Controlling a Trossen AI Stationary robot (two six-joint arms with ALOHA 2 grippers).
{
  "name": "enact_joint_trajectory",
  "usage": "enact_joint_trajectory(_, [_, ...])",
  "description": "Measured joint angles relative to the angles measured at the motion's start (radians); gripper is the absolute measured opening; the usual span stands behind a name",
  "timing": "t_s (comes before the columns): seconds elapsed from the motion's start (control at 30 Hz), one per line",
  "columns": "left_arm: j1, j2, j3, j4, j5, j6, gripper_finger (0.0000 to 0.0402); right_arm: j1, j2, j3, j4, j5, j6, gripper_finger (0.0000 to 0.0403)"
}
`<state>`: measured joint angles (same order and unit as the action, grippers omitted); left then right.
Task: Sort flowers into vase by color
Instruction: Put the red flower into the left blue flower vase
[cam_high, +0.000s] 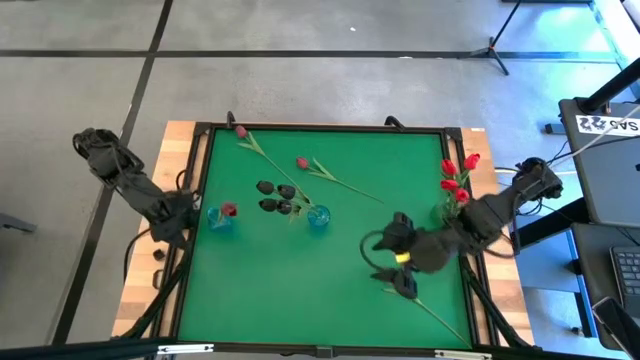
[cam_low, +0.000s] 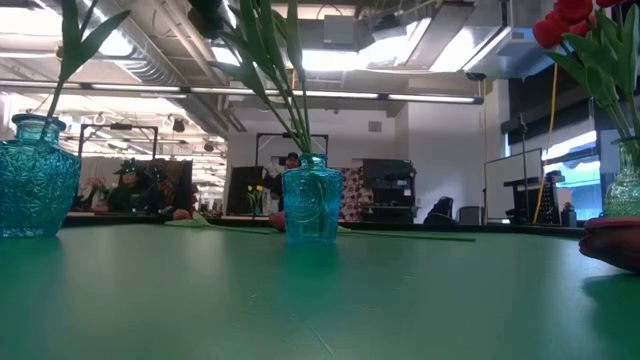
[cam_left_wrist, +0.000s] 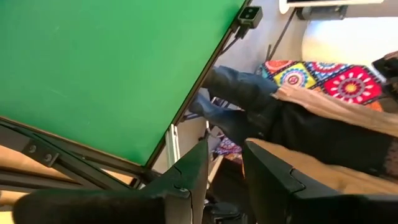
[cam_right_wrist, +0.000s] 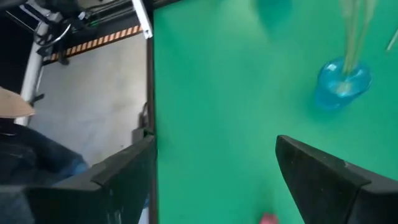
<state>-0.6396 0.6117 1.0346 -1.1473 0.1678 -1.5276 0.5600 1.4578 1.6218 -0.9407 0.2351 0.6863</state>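
Note:
Two pinkish-red flowers (cam_high: 262, 148) (cam_high: 330, 175) lie loose on the green table (cam_high: 300, 300) at the far side. A blue vase (cam_high: 220, 219) at the left holds one red flower. The middle blue vase (cam_high: 318, 217) (cam_low: 312, 208) holds black flowers (cam_high: 277, 197). A vase (cam_high: 452, 208) at the right edge holds red flowers (cam_high: 458, 172). Another flower lies near the front right, its stem (cam_high: 445, 320) on the table and its pink head (cam_right_wrist: 268, 218) below my right gripper (cam_high: 393, 256) (cam_right_wrist: 216, 143), which hangs open above it. My left gripper (cam_high: 190, 215) (cam_left_wrist: 225, 146) stands at the table's left edge, open by a narrow gap, with nothing between its fingers.
The table has a raised dark frame (cam_high: 330, 128) all round. A person's legs (cam_left_wrist: 242, 99) and a patterned cloth (cam_left_wrist: 336, 78) show beyond the table's edge. A wide stretch of bare green lies along the near side (cam_low: 300, 300).

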Motion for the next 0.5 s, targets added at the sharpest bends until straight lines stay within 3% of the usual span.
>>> enact_joint_trajectory(0.2, [-0.034,0.019,-0.001,-0.002,-0.036,0.020,0.0096,0.095,0.001,0.000,-0.014,0.035,0.118,0.0326])
enact_joint_trajectory(0.5, [-0.081,0.022,-0.001,-0.024,-0.283,0.049,0.0096,0.168,0.024,0.000,-0.076,0.018,0.286,0.0326])
